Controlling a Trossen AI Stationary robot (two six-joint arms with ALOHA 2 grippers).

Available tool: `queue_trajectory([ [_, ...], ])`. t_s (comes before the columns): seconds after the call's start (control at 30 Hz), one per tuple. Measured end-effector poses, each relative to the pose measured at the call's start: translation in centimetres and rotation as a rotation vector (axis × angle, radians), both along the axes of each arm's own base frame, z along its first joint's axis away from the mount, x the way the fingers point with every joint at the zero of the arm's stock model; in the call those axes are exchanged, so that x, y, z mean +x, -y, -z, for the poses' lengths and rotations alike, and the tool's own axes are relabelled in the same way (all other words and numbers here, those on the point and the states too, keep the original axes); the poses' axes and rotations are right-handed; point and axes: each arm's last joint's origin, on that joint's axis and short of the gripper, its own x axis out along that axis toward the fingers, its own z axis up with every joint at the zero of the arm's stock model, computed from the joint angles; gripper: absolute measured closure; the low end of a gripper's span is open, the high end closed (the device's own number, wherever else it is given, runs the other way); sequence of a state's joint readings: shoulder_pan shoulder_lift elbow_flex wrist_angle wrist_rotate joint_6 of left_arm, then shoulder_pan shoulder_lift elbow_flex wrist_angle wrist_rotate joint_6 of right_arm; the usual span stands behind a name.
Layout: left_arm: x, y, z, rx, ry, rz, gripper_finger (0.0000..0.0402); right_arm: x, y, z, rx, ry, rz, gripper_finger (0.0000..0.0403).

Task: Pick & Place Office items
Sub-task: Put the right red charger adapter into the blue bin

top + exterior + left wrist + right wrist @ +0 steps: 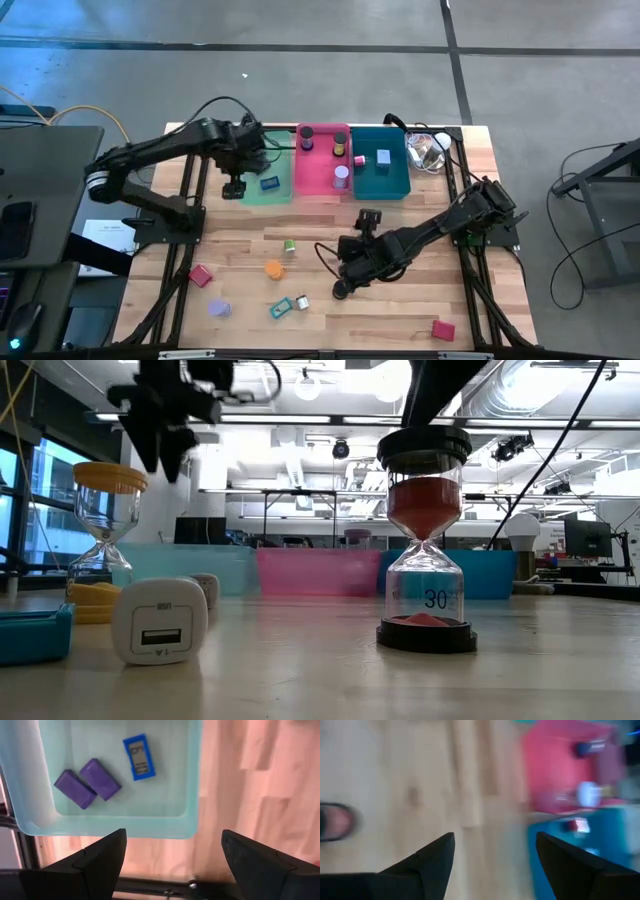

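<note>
Left tool [234,186] open, empty, at the near-left edge of the green tray [252,196]; blue clip [139,757] and two purple blocks [87,782] lie in the tray just beyond its fingers. Right tool [343,290] open, empty, high over mid surface [400,310]. Loose items near-left of it: teal clip [281,307], orange cylinder [274,269], red block [200,276].

Two dark, jointed arms with black cabling

Both arms are matte black with chunky joint housings; the left arm [150,160] carries a pale grey band near its elbow, at nine o'clock of the tabletop, and thin black cables loop along both. Each claw ends in two broad, wedge-shaped black fingers [95,862] with flat, angular faces.
</note>
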State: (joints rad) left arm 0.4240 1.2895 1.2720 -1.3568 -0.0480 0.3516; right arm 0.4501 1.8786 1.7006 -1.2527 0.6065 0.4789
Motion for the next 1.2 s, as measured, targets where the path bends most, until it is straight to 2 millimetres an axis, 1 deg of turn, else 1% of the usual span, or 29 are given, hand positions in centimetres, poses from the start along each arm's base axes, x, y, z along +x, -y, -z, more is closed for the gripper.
queue_trajectory([
  [0.1, -0.9, 1.2, -1.1, -0.018, 0.071, 0.011, 0.0082, -1.0, 0.1, -0.2, -0.124, -0.007, 0.036, 0.0135],
  [0.2, -1.6, 2.0, -1.8, -0.041, 0.128, 0.026, 0.0082, -2.2, 0.3, -0.9, -0.140, -0.017, 0.097, 0.0135],
  [0.3, -2.1, 2.4, -2.3, -0.065, 0.165, 0.024, 0.0082, -3.9, 0.4, -2.0, -0.073, -0.024, 0.187, 0.0135],
  [0.43, -2.3, 2.5, -2.4, -0.076, 0.181, 0.016, 0.0082, -6.3, 0.1, -4.2, 0.158, -0.017, 0.295, 0.0135],
  [0.5, -2.3, 2.5, -2.4, -0.077, 0.181, 0.015, 0.0082, -7.8, -0.4, -5.5, 0.286, 0.000, 0.333, 0.0135],
  [0.57, -2.2, 2.5, -2.4, -0.077, 0.183, 0.012, 0.0082, -9.4, -1.2, -6.5, 0.374, 0.005, 0.359, 0.0135],
  [0.63, -2.1, 2.5, -2.4, -0.081, 0.190, -0.002, 0.0082, -10.8, -2.2, -7.1, 0.414, 0.037, 0.374, 0.0135],
  [0.7, -2.1, 2.5, -2.4, -0.086, 0.192, -0.005, 0.0082, -12.0, -3.2, -7.4, 0.419, 0.086, 0.371, 0.0135],
  [0.83, -2.0, 2.5, -2.4, -0.099, 0.202, 0.000, 0.0082, -14.2, -5.6, -7.5, 0.440, 0.167, 0.380, 0.0135],
  [0.9, -2.0, 2.6, -2.4, -0.117, 0.209, 0.006, 0.0082, -14.7, -6.8, -7.2, 0.463, 0.190, 0.390, 0.0135],
  [1.0, -2.0, 2.6, -2.4, -0.126, 0.212, 0.008, 0.0082, -15.1, -8.2, -6.7, 0.483, 0.191, 0.345, 0.0135],
  [1.1, -2.0, 2.6, -2.4, -0.129, 0.213, -0.002, 0.0082, -14.9, -8.7, -6.4, 0.494, 0.202, 0.348, 0.0131],
  [1.2, -2.0, 2.6, -2.4, -0.132, 0.214, -0.013, 0.0082, -14.6, -8.9, -6.1, 0.484, 0.201, 0.355, 0.0116],
])
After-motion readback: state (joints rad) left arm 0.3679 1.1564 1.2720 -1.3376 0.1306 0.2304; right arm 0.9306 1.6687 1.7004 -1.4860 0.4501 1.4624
